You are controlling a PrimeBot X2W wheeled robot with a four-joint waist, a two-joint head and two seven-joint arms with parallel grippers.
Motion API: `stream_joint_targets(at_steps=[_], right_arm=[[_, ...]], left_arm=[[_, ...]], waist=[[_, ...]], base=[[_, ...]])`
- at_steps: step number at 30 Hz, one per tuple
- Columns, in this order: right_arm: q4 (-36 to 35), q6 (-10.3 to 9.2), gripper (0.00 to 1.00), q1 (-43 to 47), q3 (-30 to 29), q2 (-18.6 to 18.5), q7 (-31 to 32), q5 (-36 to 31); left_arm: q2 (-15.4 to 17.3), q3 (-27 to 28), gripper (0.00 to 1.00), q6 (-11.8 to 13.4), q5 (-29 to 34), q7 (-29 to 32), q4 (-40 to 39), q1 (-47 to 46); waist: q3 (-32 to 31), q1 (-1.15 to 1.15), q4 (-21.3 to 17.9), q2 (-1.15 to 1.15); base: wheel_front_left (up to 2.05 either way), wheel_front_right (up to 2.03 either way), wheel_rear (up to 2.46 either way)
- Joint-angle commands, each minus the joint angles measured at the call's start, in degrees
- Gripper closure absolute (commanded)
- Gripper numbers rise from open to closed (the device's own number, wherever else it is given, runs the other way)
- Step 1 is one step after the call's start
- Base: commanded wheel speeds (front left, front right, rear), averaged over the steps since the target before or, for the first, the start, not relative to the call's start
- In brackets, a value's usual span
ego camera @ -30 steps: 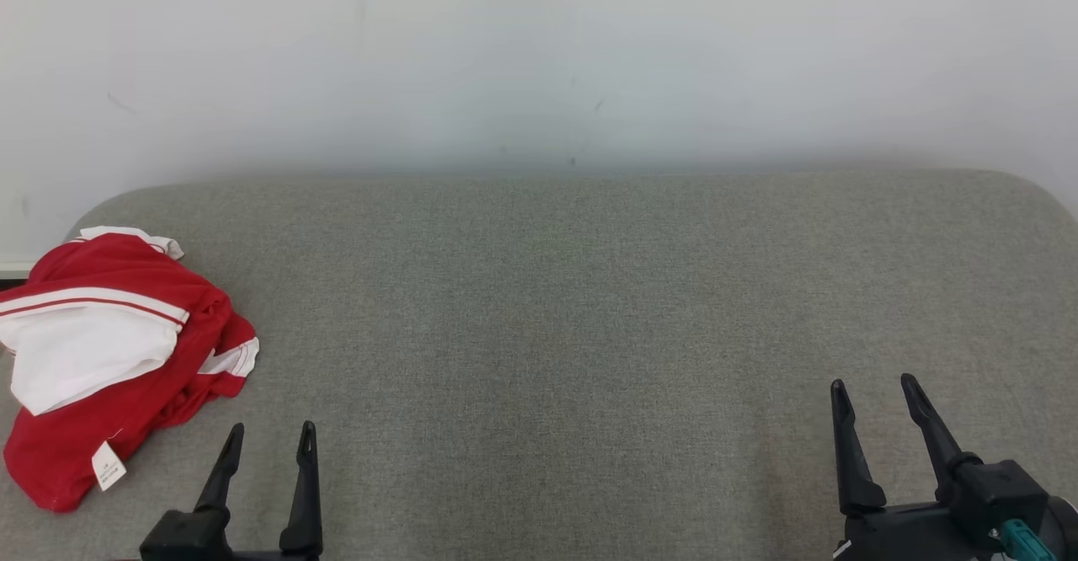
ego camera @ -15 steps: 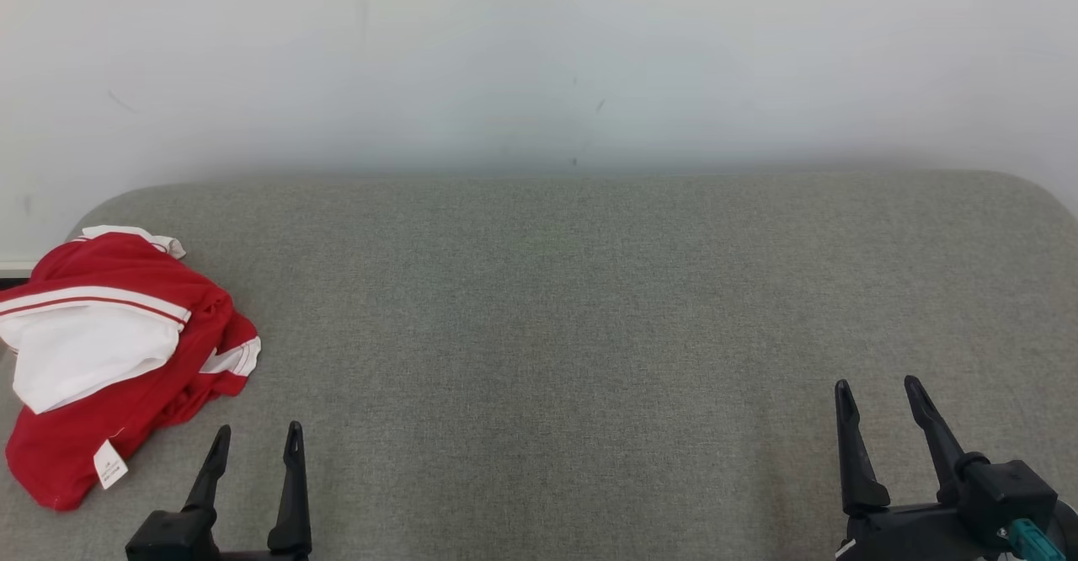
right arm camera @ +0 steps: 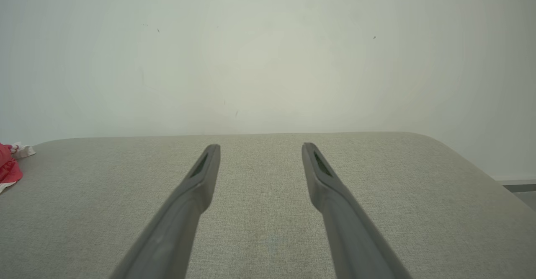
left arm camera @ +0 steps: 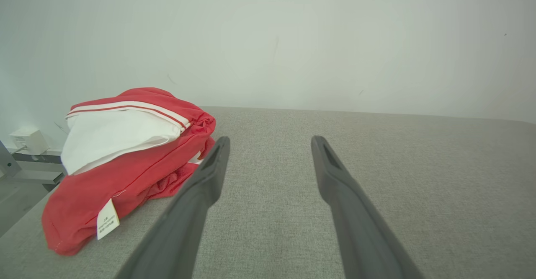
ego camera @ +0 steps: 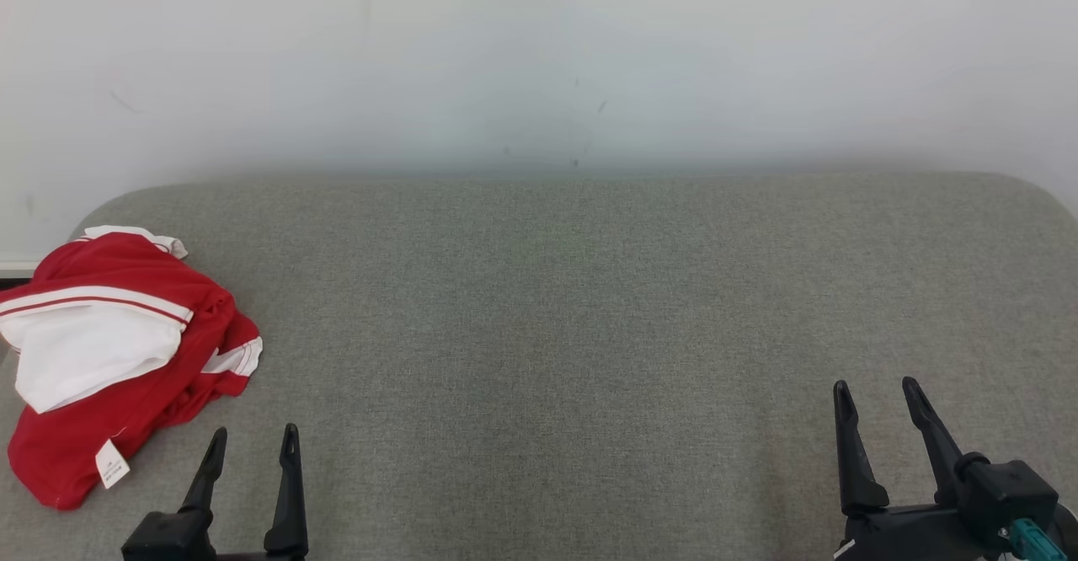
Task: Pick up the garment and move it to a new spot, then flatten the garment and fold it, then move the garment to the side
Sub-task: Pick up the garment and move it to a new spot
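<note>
Lying in a crumpled heap at the robot's left end of the grey fabric surface (ego camera: pixel 547 317), the red and white garment (ego camera: pixel 118 350) has nothing touching it. It is mostly red, with a broad white panel bunched across its top and thin white stripes along one edge. A small white label (ego camera: pixel 111 464) hangs from the near hem, and part of the cloth reaches the surface's left edge.

The left gripper (ego camera: pixel 255 430) hovers low over the near edge, just to the right of the garment, fingers pointing towards the pale wall (ego camera: pixel 539 56). Its two dark fingers stand well apart with nothing between them. From the left wrist view, the heap sits just beyond and beside the left-hand finger, but I cannot tell if that finger brushes the fabric. Past the garment in that view, a small white box (left arm camera: pixel 27 140) rests on a ledge off the end of the surface.

The right gripper (ego camera: pixel 874 384) is well away at the robot's right, also near the front edge. Its fingers are spread wide and empty above bare grey weave.
</note>
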Motion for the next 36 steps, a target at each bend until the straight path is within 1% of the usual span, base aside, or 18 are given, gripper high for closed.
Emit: stream_joint_targets(at_steps=[1, 9, 17, 22, 36], right_arm=[[0.0, -0.14, 0.0, 0.6, 0.0, -0.1, 0.0, 0.1], [-0.2, -0.14, 0.0, 0.6, 0.1, -0.1, 0.1, 0.5], [0.7, -0.14, 0.0, 0.8, 0.4, -0.1, -0.3, 1.5], [1.0, -0.14, 0.0, 1.1, 0.5, -0.1, -0.4, 1.6], [2.1, -0.14, 0.0, 0.3, 0.7, -0.1, -0.7, 1.9]], left_arm=[[0.3, -0.1, 0.0, 0.1, -0.3, -0.3, 0.1, 0.6], [0.6, -0.4, 0.0, 0.4, -0.7, 0.3, 0.3, 0.3], [1.0, -0.3, 0.0, 1.0, -1.0, 0.5, 0.3, 0.1], [1.2, -0.4, 0.0, 1.4, -0.8, 0.7, 0.2, -0.2], [1.7, 0.3, 0.0, 2.3, -2.0, 0.0, 1.1, -0.8]], waist=[[0.0, 0.0, 0.0, 0.0], [0.2, 0.0, 0.7, 0.0], [0.4, 0.0, 2.8, 0.0], [0.5, 0.0, 6.0, 0.0], [1.7, 0.0, 16.9, 0.0]], base=[[0.0, 0.0, 0.0], [0.0, 0.0, 0.0], [0.0, 0.0, 0.0], [0.0, 0.0, 0.0], [0.0, 0.0, 0.0]])
